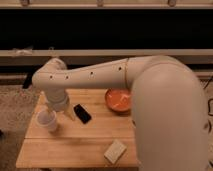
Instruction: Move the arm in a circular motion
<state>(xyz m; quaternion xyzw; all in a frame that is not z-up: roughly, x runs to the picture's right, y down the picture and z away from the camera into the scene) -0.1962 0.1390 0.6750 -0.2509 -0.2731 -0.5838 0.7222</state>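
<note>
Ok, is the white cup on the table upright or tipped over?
Upright: the white cup stands on the table, rim facing up. The gripper hangs between it and the black phone.

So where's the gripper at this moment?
In the camera view the gripper hangs well above the left part of the wooden table, between the white cup and the black phone.

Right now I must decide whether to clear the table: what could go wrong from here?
The gripper hangs well above the left of the table, between the white cup and the black phone. A circular sweep of the arm lower down could tip the cup or shove the phone.
</note>
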